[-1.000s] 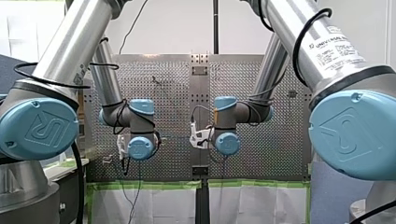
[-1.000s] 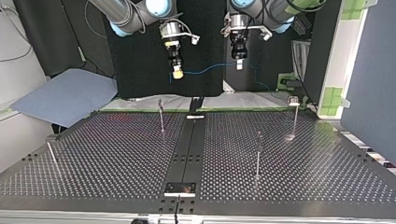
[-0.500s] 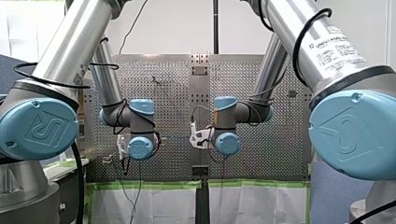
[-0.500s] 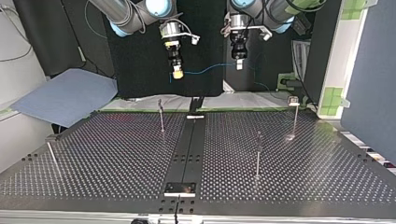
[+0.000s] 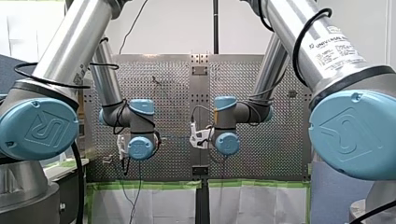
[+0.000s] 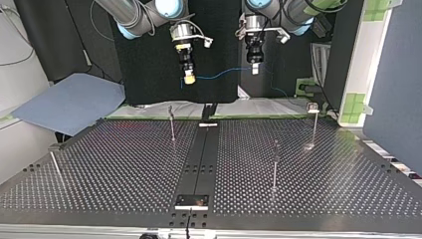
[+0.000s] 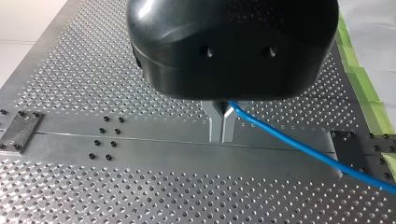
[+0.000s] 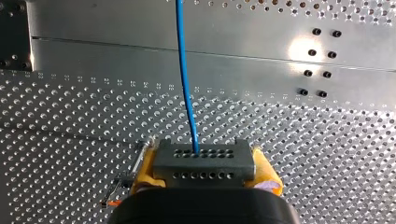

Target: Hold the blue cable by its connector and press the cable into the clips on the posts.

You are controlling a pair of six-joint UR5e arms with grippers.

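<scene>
Blue cable [image 8: 183, 74] is held by both grippers above the perforated table [image 6: 124, 169], well apart from the thin posts [image 6: 171, 124] standing on it.

In the right wrist view its end is seen entering a dark grey connector [image 8: 204, 157], a block with rows of small holes. That block is clamped between the yellow pads [image 8: 145, 164] of my right gripper [image 8: 204, 170]; the fingers behind the pads are covered by the gripper's own body.

In the left wrist view the metal fingers [image 7: 215, 126] of my left gripper [image 7: 222, 136] are drawn almost together, with the cable pinched near their root. The length of cable lying further up is hidden by the black housing. The connector is outside this view.

The whole span is shown only in the top view. There the cable is strung with a slight sag between the two grippers, my right at the view's left and my left at its right. A further length trails down past my left gripper against a dark backdrop and is hard to follow. The clips on the posts are too small to be made out.

In the front view both grippers are concealed behind the blue wrist joints [image 5: 141, 148].
</scene>
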